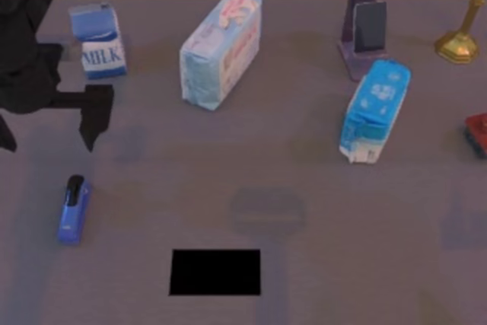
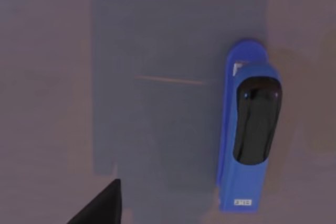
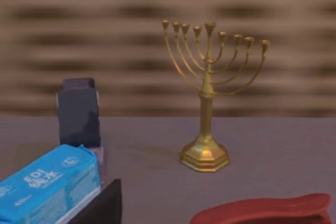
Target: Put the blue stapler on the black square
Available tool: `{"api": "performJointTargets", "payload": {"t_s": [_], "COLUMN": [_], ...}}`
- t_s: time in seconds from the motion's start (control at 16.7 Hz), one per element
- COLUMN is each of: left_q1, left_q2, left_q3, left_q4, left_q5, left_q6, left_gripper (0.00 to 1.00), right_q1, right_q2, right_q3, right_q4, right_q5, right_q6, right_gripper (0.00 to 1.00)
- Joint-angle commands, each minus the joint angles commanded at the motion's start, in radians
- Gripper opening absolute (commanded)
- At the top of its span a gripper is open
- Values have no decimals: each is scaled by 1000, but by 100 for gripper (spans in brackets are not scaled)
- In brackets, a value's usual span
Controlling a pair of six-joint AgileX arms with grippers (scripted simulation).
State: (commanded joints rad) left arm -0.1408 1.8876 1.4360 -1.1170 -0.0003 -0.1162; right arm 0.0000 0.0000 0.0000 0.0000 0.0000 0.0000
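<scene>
- Our left gripper (image 1: 49, 138) hangs above the table (image 1: 319, 188), up-table of the blue stapler (image 1: 74, 208), fingers spread wide and holding nothing.
- The blue stapler lies flat on the table, well to the left of the black square (image 1: 215, 272), clear of it; in our left wrist view the stapler (image 2: 250, 140) shows its black end piece uppermost.
- The milk carton (image 1: 99, 40) stands farther up-table from the stapler.
- Our right arm is out of the top view; its wrist camera faces a brass candelabrum (image 3: 207, 103), and we cannot tell how its fingers stand.
</scene>
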Motion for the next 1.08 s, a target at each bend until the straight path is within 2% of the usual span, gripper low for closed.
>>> {"api": "performJointTargets", "payload": {"t_s": [0.24, 0.6, 0.96, 1.08], "left_q1": [-2, -3, -3, -3], "left_q2": [30, 133, 149, 149], "left_q3": [-49, -197, -218, -218], "left_q4": [72, 334, 365, 365], "left_q5": [0, 1, 1, 1], "left_q6": [3, 4, 4, 4], "left_gripper": [100, 100, 100, 85], "right_q1": [0, 0, 0, 0], "right_q2": [0, 0, 0, 0], "right_q3": [0, 0, 0, 0], "right_q4": [0, 0, 0, 0], "right_q5": [0, 0, 0, 0], "right_q6": [0, 0, 0, 0], "right_gripper": [100, 100, 100, 100]}}
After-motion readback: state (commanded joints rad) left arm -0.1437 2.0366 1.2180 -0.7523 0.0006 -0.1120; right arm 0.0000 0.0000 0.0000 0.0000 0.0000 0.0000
